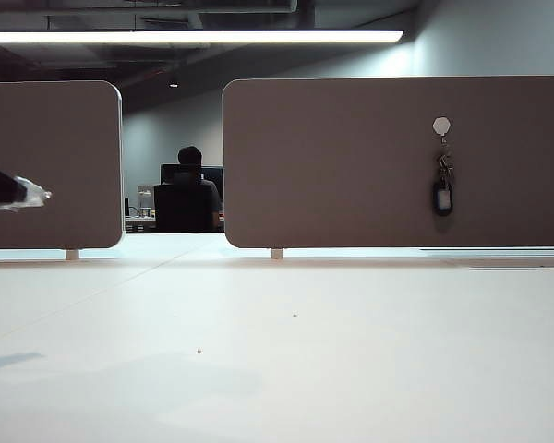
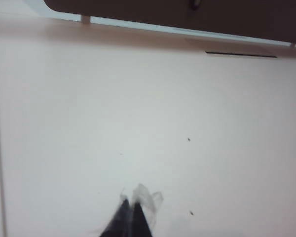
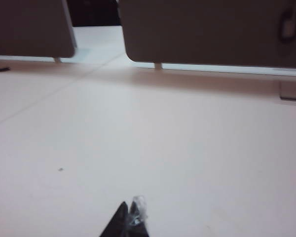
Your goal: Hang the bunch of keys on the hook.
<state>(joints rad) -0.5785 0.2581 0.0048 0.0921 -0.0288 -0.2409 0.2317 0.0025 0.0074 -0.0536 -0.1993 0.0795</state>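
The bunch of keys (image 1: 442,189) hangs from the small pale hexagonal hook (image 1: 441,125) on the right-hand grey partition panel (image 1: 351,157); its black oval fob dangles lowest. The same fob (image 3: 288,27) shows faintly in the right wrist view. My left gripper (image 1: 28,194) pokes in at the far left of the exterior view, shut, with clear film on its tips. In the left wrist view that gripper (image 2: 131,205) is shut over bare table. My right gripper (image 3: 129,207) is shut too, empty, far from the keys; it is outside the exterior view.
A second grey panel (image 1: 51,166) stands at the left, with a gap between the two panels. The white table (image 1: 277,351) stretches in front of both. A person sits at a desk far behind the gap.
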